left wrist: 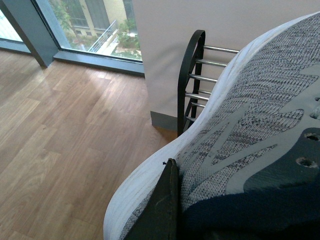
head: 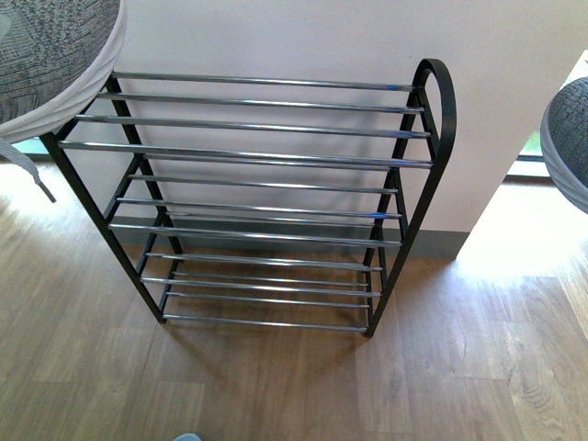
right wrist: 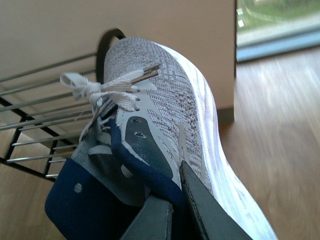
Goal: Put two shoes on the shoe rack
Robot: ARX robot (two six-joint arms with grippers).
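In the front view the left sneaker (head: 50, 55) is cut off by the top and left edges and hides the left arch of the shoe rack (head: 266, 156). The right sneaker (head: 570, 138) is cropped by the right edge. The left end effector (left wrist: 170, 200) shows one dark finger only, its partner hidden by the shoe. The right end effector (right wrist: 170, 187) is cut off by the picture's edge. A bluish scrap (head: 186, 437) at the front view's lower edge is too cropped to name.

Left and right jaws both clamped.

Shoe rack (head: 276, 158) centre on floor (head: 276, 386), wall (head: 276, 37) behind; left shoe (head: 46, 55) high by left end, right shoe (head: 571, 129) apart, right
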